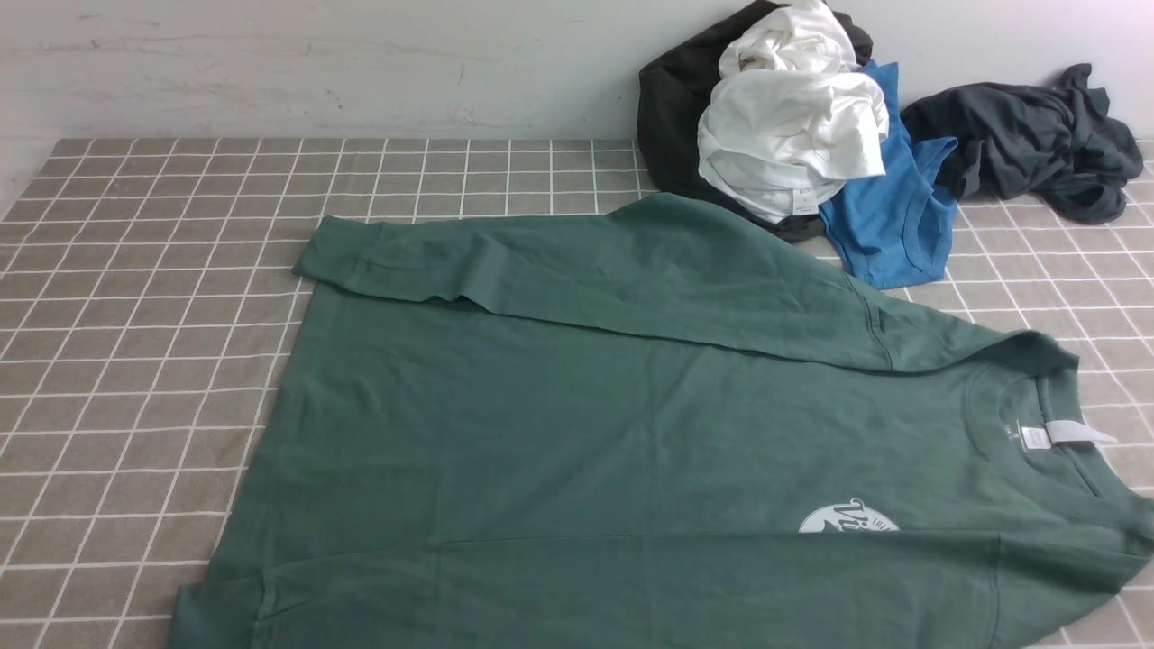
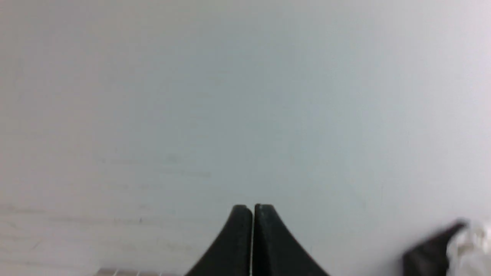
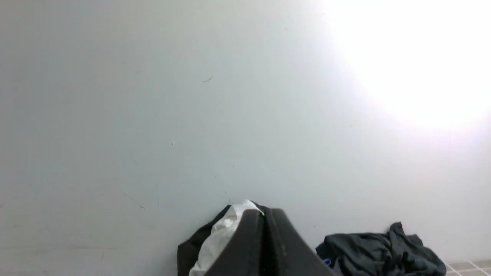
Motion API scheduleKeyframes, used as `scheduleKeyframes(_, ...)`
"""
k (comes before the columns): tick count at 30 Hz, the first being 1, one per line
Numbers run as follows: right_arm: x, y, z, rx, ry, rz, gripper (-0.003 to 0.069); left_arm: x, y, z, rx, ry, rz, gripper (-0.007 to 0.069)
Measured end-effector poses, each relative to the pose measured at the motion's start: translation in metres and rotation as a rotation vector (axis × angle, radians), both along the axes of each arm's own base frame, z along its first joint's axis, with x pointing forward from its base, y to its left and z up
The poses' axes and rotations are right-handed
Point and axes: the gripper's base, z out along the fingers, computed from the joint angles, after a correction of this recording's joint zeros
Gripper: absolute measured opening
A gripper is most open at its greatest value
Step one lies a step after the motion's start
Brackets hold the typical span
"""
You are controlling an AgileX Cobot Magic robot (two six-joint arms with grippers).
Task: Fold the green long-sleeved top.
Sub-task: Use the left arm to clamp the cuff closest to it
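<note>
The green long-sleeved top lies spread flat on the tiled table, neck to the right with its white tag showing. The far sleeve is folded across the body, its cuff at the left. A near sleeve lies along the front edge, partly covering the white round logo. Neither gripper shows in the front view. My left gripper is shut and empty, raised and facing the wall. My right gripper is shut and empty, also facing the wall, far from the top.
A pile of a black, a white and a bright blue sleeveless top sits at the back right against the wall. A dark grey garment lies further right, also in the right wrist view. Bare tiled cloth lies left.
</note>
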Motion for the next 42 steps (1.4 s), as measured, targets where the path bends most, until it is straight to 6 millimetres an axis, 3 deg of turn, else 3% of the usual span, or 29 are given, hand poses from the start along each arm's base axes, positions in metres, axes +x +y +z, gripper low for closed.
scheduleKeyframes(2, -0.001, 0.000, 0.004, 0.004, -0.036, -0.001, -0.0014, -0.003, 0.002, 0.011, -0.074, -0.066, -0.015, -0.0008)
scheduleKeyframes(4, -0.001, 0.000, 0.012, 0.004, -0.038, 0.000, -0.0014, -0.008, 0.001, 0.033, -0.098, -0.086, -0.038, -0.0008)
scheduleKeyframes(5, -0.002, 0.000, 0.027, 0.000, -0.041, 0.000, -0.0013, -0.010, 0.000, 0.051, -0.091, -0.079, -0.050, -0.0008)
scheduleKeyframes(6, -0.001, 0.000, 0.029, -0.001, -0.039, 0.000, -0.0013, -0.009, -0.001, 0.053, -0.083, -0.063, -0.053, -0.0008)
scheduleKeyframes(7, 0.000, 0.001, 0.049, -0.021, -0.024, -0.001, -0.0013, -0.010, -0.003, 0.083, -0.042, -0.034, -0.061, -0.0008)
scheduleKeyframes(9, 0.009, 0.002, 0.072, -0.083, 0.071, -0.012, -0.0013, 0.003, -0.007, 0.109, 0.035, 0.103, -0.074, -0.0008)
scheduleKeyframes(10, 0.012, 0.002, 0.075, -0.102, 0.095, -0.017, -0.0013, 0.006, -0.008, 0.113, 0.051, 0.137, -0.079, -0.0008)
scheduleKeyframes(12, 0.039, 0.001, 0.086, -0.211, 0.315, -0.045, -0.0013, 0.038, -0.015, 0.121, 0.145, 0.414, -0.129, -0.0008)
scheduleKeyframes(13, 0.038, 0.001, 0.087, -0.217, 0.319, -0.048, -0.0013, 0.041, -0.015, 0.122, 0.144, 0.422, -0.130, -0.0008)
scheduleKeyframes(14, 0.059, 0.001, 0.083, -0.267, 0.456, -0.048, -0.0013, 0.063, -0.019, 0.114, 0.178, 0.621, -0.177, -0.0008)
scheduleKeyframes(16, 0.072, 0.002, 0.076, -0.279, 0.553, -0.035, -0.0013, 0.082, -0.021, 0.101, 0.178, 0.773, -0.210, -0.0008)
scheduleKeyframes(18, 0.094, 0.008, 0.062, -0.270, 0.760, 0.020, -0.0013, 0.109, -0.025, 0.070, 0.156, 1.047, -0.272, -0.0006)
scheduleKeyframes(23, 0.115, 0.032, 0.040, -0.314, 1.082, 0.168, -0.0013, 0.134, -0.029, 0.023, 0.120, 1.411, -0.358, 0.0040)
scheduleKeyframes(28, 0.132, 0.065, 0.012, -0.417, 1.269, 0.338, -0.0011, 0.149, -0.031, -0.006, 0.094, 1.590, -0.388, 0.0176)
scheduleKeyframes(30, 0.136, 0.082, -0.001, -0.478, 1.311, 0.416, -0.0011, 0.157, -0.031, -0.022, 0.071, 1.672, -0.390, 0.0287)
scheduleKeyframes(34, 0.134, 0.097, -0.010, -0.548, 1.331, 0.490, -0.0010, 0.168, -0.029, -0.047, 0.016, 1.782, -0.347, 0.0426)
scheduleKeyframes(36, 0.134, 0.100, -0.010, -0.556, 1.320, 0.500, -0.0010, 0.175, -0.027, -0.057, -0.004, 1.808, -0.304, 0.0464)
scheduleKeyframes(42, 0.136, 0.101, -0.008, -0.556, 1.294, 0.502, -0.0010, 0.188, -0.021, -0.075, -0.034, 1.810, -0.202, 0.0479)
